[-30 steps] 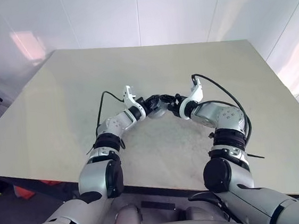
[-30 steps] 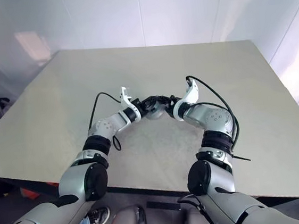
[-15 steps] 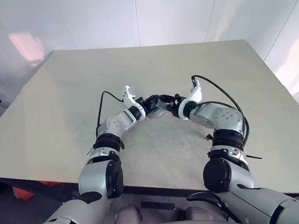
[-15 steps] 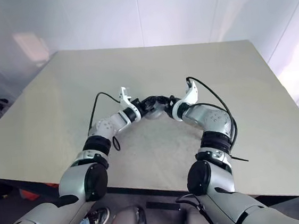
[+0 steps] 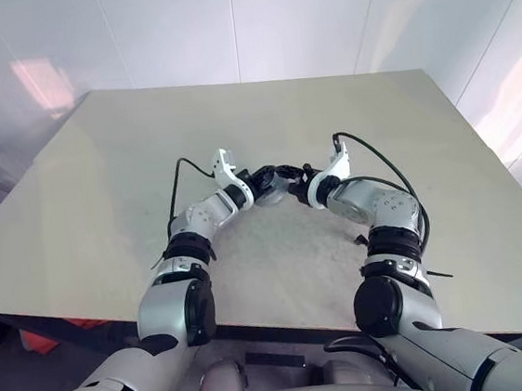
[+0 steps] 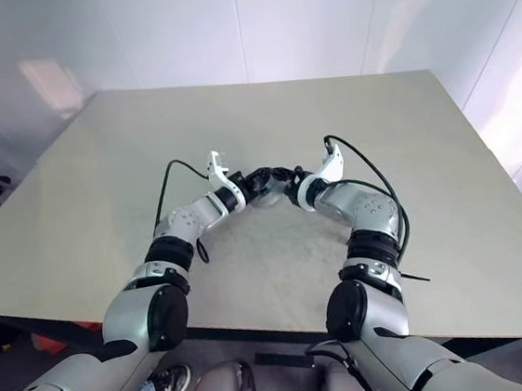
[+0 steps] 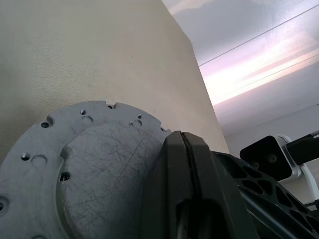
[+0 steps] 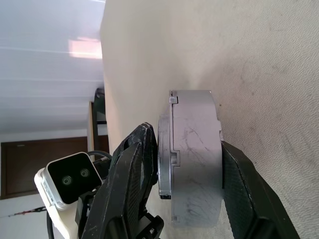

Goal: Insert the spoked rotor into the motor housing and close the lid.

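Both arms reach forward over the beige table point(image 5: 408, 264) and meet near its middle, wrists angled toward each other.

Right gripper point(image 8: 187, 164): jaws spread around the motor housing point(image 8: 192, 159), one black finger on each flat side. The right wrist view shows it as a thick grey metal cylinder seen edge-on, scratched, with a seam line and a small notch near one face. It sits just above or against the table surface; contact cannot be told.

Left gripper point(image 7: 185, 164): fingers pressed together, clenched, their tips against the lid point(image 7: 75, 164). In the left wrist view this face is a light-grey disc with a raised, scratched centre and small holes round its rim. The same left fingers point(image 8: 132, 174) appear in the right wrist view, touching the housing's seam-side face.

From the head views the assembly point(image 5: 277, 186) is a small grey piece held between the two grippers, above the worn patch of the table.

Whether the lid is fully seated cannot be told.
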Motion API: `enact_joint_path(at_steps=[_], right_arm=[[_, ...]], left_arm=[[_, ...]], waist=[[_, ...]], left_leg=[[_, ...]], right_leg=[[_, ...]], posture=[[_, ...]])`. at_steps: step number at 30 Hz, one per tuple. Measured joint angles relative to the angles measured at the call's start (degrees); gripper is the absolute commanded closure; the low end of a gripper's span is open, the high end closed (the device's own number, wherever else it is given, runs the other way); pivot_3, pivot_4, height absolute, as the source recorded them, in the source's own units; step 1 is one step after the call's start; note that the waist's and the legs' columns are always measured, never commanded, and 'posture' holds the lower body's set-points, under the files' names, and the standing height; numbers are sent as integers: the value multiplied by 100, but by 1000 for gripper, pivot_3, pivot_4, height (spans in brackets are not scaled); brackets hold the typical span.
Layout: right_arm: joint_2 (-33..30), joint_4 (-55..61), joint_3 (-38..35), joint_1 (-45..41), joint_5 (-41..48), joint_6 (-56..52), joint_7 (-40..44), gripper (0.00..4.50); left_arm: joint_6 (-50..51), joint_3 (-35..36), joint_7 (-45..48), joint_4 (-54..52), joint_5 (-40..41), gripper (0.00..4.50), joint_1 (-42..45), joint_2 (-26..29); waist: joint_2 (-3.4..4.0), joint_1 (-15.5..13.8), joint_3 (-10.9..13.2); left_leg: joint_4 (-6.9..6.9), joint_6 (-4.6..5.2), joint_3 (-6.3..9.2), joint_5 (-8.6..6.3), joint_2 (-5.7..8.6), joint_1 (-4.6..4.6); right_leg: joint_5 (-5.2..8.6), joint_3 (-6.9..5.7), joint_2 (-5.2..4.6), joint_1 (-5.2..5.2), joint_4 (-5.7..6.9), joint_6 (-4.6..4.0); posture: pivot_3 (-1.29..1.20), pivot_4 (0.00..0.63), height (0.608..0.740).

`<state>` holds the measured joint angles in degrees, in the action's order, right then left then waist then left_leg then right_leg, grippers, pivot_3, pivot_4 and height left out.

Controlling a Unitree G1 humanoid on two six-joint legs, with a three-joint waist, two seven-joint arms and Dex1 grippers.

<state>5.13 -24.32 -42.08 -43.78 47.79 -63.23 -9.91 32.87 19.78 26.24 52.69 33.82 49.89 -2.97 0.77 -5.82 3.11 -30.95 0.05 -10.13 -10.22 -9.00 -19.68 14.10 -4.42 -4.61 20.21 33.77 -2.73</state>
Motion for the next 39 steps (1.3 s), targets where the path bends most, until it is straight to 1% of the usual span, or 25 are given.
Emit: enact_joint_path(at_steps=[8,10,12,13,14,15,22,33,39], right_arm=[[-12,-15,185,19,70,153,2,2230],[-26,-15,227,48,84,174,39,1557],[-106,-17,200,142,76,386,4,1038],[-196,-15,157,215,77,458,4,637],[-255,-14,125,234,79,521,4,637],[-273,14,124,233,100,555,5,637],[-257,37,218,227,219,647,-21,637],[-413,62,366,360,395,363,-17,637],[-554,144,568,502,401,230,80,637]], left_arm=[[-44,-2,-3,3,-2,4497,1,10],[-42,-5,-3,9,0,4500,1,10],[-68,43,-51,85,0,4500,-82,67],[-105,109,-23,78,29,4500,-149,120],[-108,105,-82,110,-24,4500,-169,212],[-114,129,-74,128,-8,4500,-207,267],[-128,105,-161,187,-148,4500,-220,247],[-166,138,-139,179,-221,4500,-217,240],[-316,401,-136,209,-67,4500,-224,245]], waist=[[0,24,0],[0,26,0],[0,24,1],[-5,5,3],[-6,-8,4],[-5,-3,4],[-5,-137,4],[-4,-147,3],[-4,-141,3]], left_leg=[[0,0,0,0,0,-1],[0,0,0,0,-1,-2],[0,0,0,0,1,-12],[0,0,2,0,1,-28],[-1,1,2,0,2,-37],[-1,3,1,-1,5,-43],[-2,20,2,-11,11,-69],[-4,22,2,-13,10,-67],[-8,21,2,-12,9,-68]], right_leg=[[0,0,0,1,0,0],[0,0,0,2,0,0],[0,0,0,11,-1,0],[-2,-1,0,21,-2,-4],[-20,-1,0,30,-1,-32],[-22,0,0,37,-1,-35],[-25,-1,-4,51,-7,-24],[-28,-1,-4,51,-4,-17],[-28,-1,-4,52,-2,-18]], posture=[[0,0,740],[0,0,740],[0,0,740],[0,0,740],[0,0,740],[0,0,740],[0,0,740],[0,0,740],[0,0,740]])
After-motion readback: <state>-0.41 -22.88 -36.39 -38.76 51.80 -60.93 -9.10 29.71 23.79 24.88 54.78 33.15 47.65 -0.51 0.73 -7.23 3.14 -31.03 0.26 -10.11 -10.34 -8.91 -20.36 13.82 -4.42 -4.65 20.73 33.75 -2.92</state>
